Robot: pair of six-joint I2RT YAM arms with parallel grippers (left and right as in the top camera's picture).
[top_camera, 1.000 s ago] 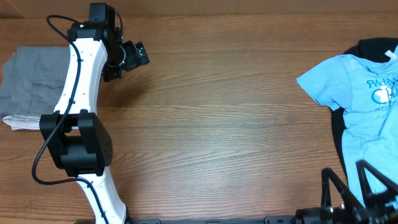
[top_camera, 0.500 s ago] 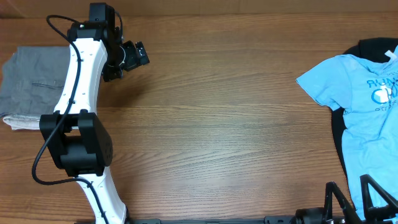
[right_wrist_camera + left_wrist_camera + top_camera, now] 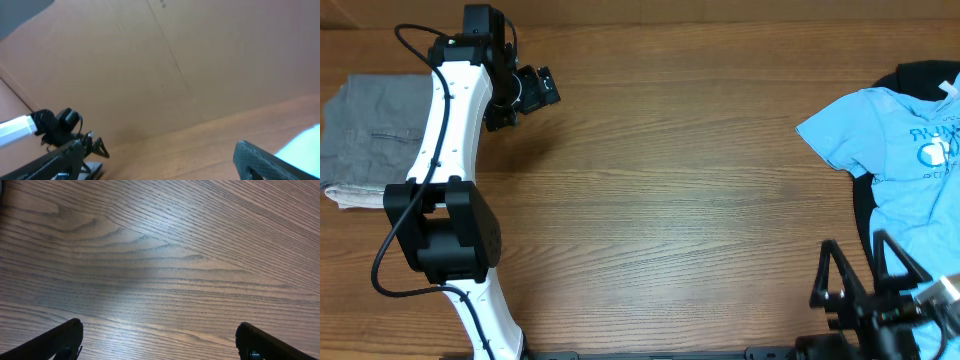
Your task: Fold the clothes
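Observation:
The clothes, grey shorts (image 3: 375, 130), lie folded at the table's far left edge, partly behind my left arm. My left gripper (image 3: 520, 95) hovers to their right near the back edge. In the left wrist view it (image 3: 160, 342) stands open over bare wood, with nothing between its fingers (image 3: 62, 340). At the front right corner my right gripper (image 3: 860, 268) is open and empty. It (image 3: 160, 162) looks level across the table in the right wrist view, towards the left arm (image 3: 55, 127).
A beige folded piece (image 3: 348, 196) shows under the shorts' front edge. At the right edge a light blue T-shirt (image 3: 900, 140) lies spread over a black garment (image 3: 925, 75). A brown cardboard wall (image 3: 165, 65) stands behind the table (image 3: 680, 190).
My right gripper first sank towards the front edge, then came up and to the left, further into view. The left arm and the clothes have not moved.

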